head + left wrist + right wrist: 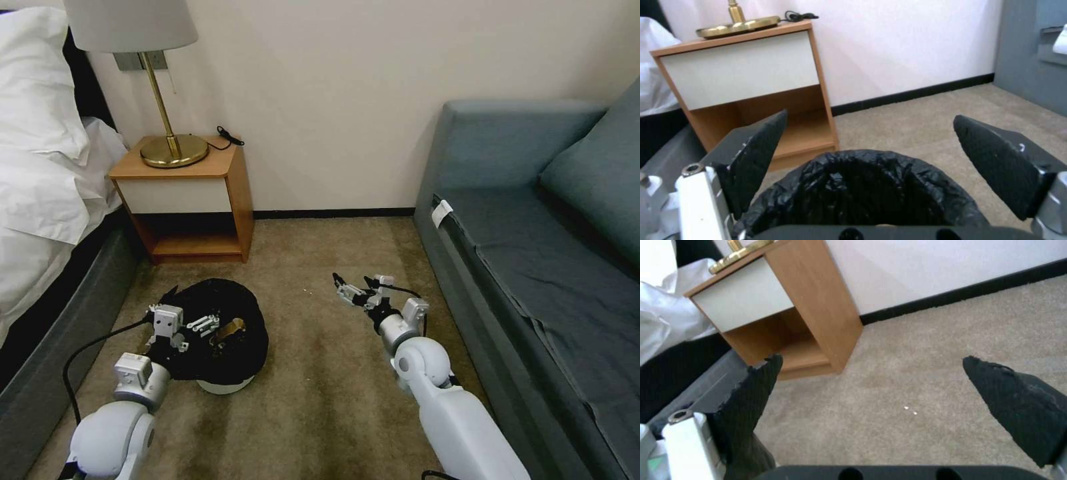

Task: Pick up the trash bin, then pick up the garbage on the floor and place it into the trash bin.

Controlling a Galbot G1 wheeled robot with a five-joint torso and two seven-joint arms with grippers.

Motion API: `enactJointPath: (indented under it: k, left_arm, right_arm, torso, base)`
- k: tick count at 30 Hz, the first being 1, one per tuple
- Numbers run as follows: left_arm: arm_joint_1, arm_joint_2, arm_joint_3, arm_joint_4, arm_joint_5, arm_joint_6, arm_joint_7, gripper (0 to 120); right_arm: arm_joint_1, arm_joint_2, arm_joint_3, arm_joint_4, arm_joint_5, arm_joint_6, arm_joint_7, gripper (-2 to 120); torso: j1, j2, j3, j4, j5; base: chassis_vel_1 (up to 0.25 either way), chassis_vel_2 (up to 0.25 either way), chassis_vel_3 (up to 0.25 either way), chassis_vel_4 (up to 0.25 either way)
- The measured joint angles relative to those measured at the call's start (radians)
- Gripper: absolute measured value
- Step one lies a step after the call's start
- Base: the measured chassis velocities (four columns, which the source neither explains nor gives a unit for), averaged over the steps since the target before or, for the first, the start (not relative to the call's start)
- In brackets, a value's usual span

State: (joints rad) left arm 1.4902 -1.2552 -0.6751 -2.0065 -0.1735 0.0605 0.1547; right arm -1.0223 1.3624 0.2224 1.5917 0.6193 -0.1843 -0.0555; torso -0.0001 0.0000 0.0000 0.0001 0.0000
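Observation:
The trash bin (pixel 227 385), a white tub lined with a crinkly black bag (pixel 862 186), stands on the carpet in front of the nightstand. A gold-brown piece of garbage (pixel 231 328) shows inside the bag. My left gripper (pixel 212 330) hovers at the bin's near rim, open, its fingers (pixel 760 153) spread wide on either side of the bag's mouth without touching it. My right gripper (pixel 351 281) is held low over bare carpet to the right of the bin, open with nothing between its fingers (pixel 1018 403).
A wooden nightstand (pixel 193 200) with a brass lamp (pixel 170 143) stands against the back wall. The bed (pixel 47 200) runs along the left, a blue-grey sofa (pixel 533 267) along the right. Open carpet (pixel 320 387) lies between them, with tiny white crumbs (pixel 910 410).

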Motion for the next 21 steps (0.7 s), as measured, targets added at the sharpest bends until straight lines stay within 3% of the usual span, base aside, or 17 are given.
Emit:
enactJointPath:
  k: [12,21]
  left_arm:
    - [0.012,-0.042,0.017,0.055,0.032,-0.111,0.031,100]
    - [0.016,-0.055,0.032,0.072,0.045,-0.127,0.024,100]
  right_arm:
    - [-0.02,0.023,0.058,-0.071,-0.076,0.068,-0.095,100]
    - [-0.032,0.043,0.065,-0.079,-0.105,0.08,-0.108,100]
  torso:
    - [0.0,0.0,0.0,-0.0001,0.0]
    - [0.0,0.0,0.0,-0.0001,-0.0001]
  base:
    - [0.0,0.0,0.0,0.0]
    - [0.0,0.0,0.0,0.0]
